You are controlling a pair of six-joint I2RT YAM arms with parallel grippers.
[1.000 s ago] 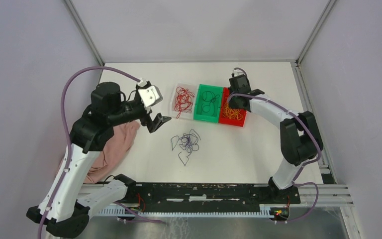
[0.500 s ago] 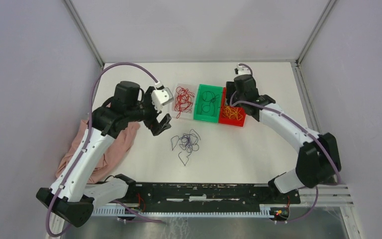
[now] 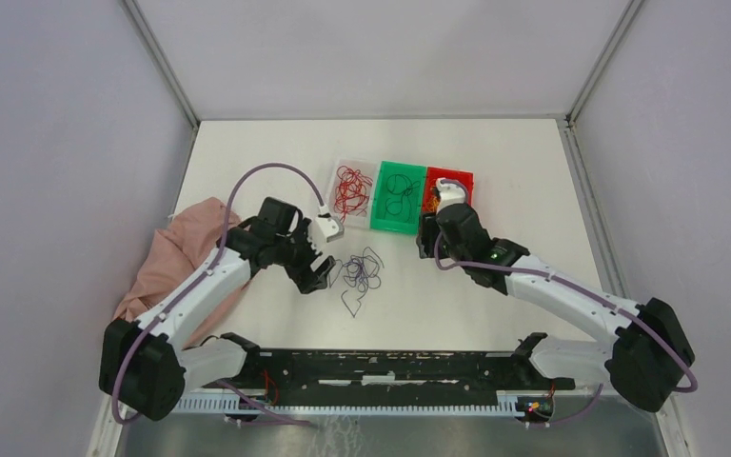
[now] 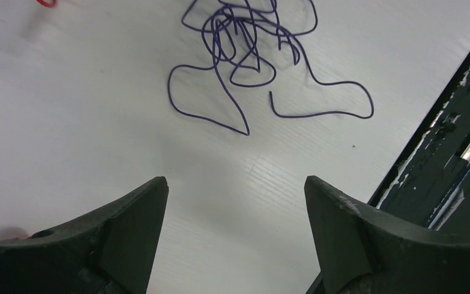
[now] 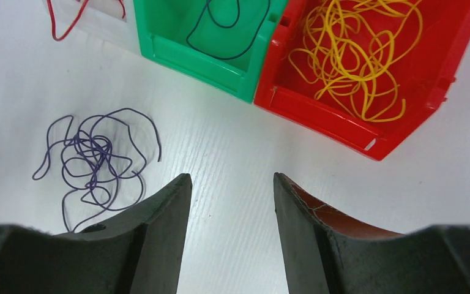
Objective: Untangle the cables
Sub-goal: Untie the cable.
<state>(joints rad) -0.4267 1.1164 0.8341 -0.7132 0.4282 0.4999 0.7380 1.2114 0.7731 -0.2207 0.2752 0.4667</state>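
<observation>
A tangle of dark blue-purple cables (image 3: 360, 274) lies loose on the white table; it also shows in the left wrist view (image 4: 232, 30) and the right wrist view (image 5: 92, 159). Red cables (image 3: 350, 188) lie in a clear bin, one dark cable (image 3: 397, 202) in a green bin (image 5: 202, 61), and yellow-orange cables (image 5: 355, 49) in a red bin (image 5: 318, 110). My left gripper (image 3: 316, 271) (image 4: 235, 180) is open and empty, just left of the tangle. My right gripper (image 3: 425, 233) (image 5: 231, 176) is open and empty, in front of the bins and right of the tangle.
A pink cloth (image 3: 190, 257) lies at the table's left, under the left arm. The three bins stand in a row behind the tangle. A black rail (image 3: 390, 367) runs along the near edge and shows in the left wrist view (image 4: 453, 153).
The left gripper moved down toward the tangle. The right gripper left the red bin and came nearer, over the table in front of the bins.
</observation>
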